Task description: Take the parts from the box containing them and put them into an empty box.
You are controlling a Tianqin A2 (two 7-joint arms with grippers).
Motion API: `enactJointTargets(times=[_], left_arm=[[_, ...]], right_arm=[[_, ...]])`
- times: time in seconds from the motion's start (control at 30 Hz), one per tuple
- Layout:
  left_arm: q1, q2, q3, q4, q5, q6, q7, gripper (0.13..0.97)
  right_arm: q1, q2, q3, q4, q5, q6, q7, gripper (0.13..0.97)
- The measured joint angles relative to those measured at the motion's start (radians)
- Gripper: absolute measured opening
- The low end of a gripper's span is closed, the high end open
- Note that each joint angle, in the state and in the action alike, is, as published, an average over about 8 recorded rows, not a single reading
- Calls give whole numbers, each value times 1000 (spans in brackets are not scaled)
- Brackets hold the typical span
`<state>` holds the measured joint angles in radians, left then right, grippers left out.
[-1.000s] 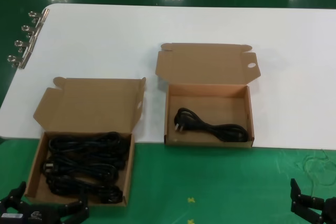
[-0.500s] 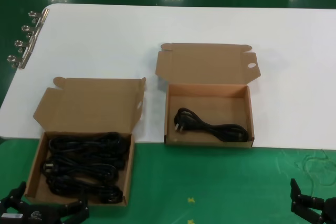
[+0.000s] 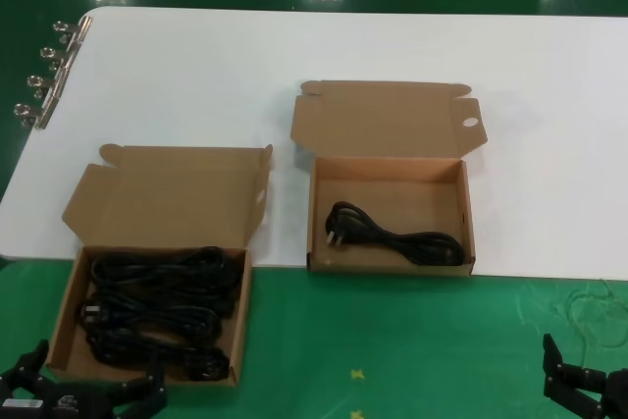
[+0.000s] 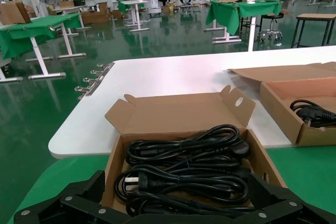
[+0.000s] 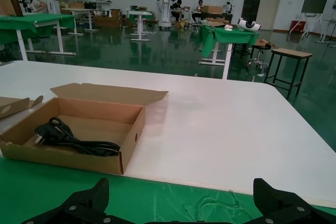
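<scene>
The box containing the parts (image 3: pixel 65 309) lies open at the front left on the green mat, filled with several coiled black cords (image 3: pixel 157 311). My left gripper (image 3: pixel 93 382) hovers just before its near edge, open and holding nothing. In the left wrist view its fingers (image 4: pixel 97 180) flank the cords (image 4: pixel 184 163) from above. The box with the round lid hole (image 3: pixel 468 215) sits open at the table's front edge and holds one black cord (image 3: pixel 392 235). My right gripper (image 3: pixel 589 382) waits low at the front right, open over the mat (image 5: pixel 184 195), well apart from that box (image 5: pixel 131 135).
A row of metal binder clips (image 3: pixel 47 74) lines the white table's (image 3: pixel 294 46) left edge. A thin clear tangle of line (image 3: pixel 594 306) lies on the green mat (image 3: pixel 392 340) near my right gripper. Both lids stand folded back away from me.
</scene>
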<state>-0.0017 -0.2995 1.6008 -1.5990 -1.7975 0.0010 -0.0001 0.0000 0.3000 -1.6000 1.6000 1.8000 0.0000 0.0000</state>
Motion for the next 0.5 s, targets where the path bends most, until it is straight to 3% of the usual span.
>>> enactJointTargets(times=[0.5], left_arm=[[0,0,0,0,0,0,0,966]], right_arm=[[0,0,0,0,0,0,0,966]])
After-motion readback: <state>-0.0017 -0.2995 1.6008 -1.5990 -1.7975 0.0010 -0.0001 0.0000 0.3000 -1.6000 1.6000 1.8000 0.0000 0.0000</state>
